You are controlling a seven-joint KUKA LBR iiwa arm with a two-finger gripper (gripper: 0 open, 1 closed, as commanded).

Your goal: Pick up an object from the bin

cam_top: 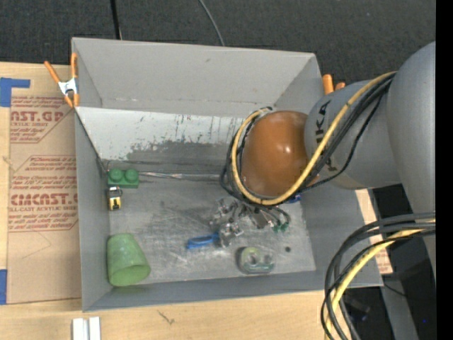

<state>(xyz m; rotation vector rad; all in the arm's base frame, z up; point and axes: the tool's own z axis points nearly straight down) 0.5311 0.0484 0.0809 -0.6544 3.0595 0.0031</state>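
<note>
**Gripper down low in the bin, right next to a little blue piece**

I'm using the green cup [127, 261] as my reference point. It lies on its side in a corner of the grey bin [191, 69], so everything here is placed relative to it.

The arm [396, 133] comes in on the far side of the bin from the cup, with the orange cover [272, 154] on its wrist well to the cup's right and higher in the picture. The gripper [233, 222] hangs under that cover, low over the bin floor, to the right of the cup and a bit above its level. Honestly I can't tell whether it's open or closed. The metal end is a tangle of shiny bits from this angle, and I can't see anything clamped in it.

The closest thing to it is a small flat blue piece [202, 243], lying on the floor between the cup and the gripper, just beside the gripper's end. It might be touching, but that's hard to call.

Further right of the cup, past the blue piece, there's a grey-green ring [255, 259] lying flat, just below the gripper.

Straight up from the cup along the same wall are a small yellow-and-black thing [115, 202] and then a green studded block [122, 178]. Both are well apart from the gripper.
</note>
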